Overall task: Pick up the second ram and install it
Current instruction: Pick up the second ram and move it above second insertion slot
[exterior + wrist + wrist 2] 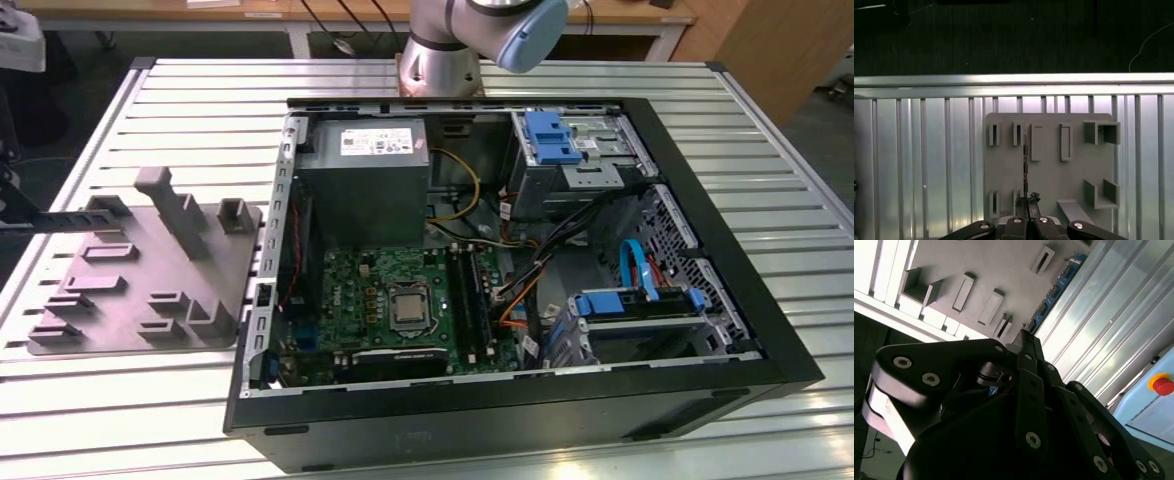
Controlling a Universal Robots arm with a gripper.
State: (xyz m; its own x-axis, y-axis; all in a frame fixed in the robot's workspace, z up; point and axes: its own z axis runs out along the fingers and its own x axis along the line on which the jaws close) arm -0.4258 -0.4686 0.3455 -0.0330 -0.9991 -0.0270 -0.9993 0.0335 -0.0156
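In both wrist views my gripper [1026, 201] [1026, 337] is shut on the second ram, its fingers pressed together on the stick. In the first wrist view the ram [1025, 165] shows edge-on as a thin dark line. It runs from the fingertips over the grey fixture plate [1004, 170], between two pairs of small slotted holders. In the second wrist view the ram [1056, 290] shows its bluish face with small dark chips, slanting away from the fingertips. The open computer case [507, 270] holds the green motherboard [387, 290]. Its long black memory slots [467, 290] lie beside the processor socket.
The grey fixture plate [134, 280] with raised holders lies on the slatted metal table [120, 400], to the exterior view's left of the case. The arm's base [441, 60] stands behind the case. Cables, a power supply [360, 180] and blue drive brackets crowd the case. A red button [1161, 384] sits off the table.
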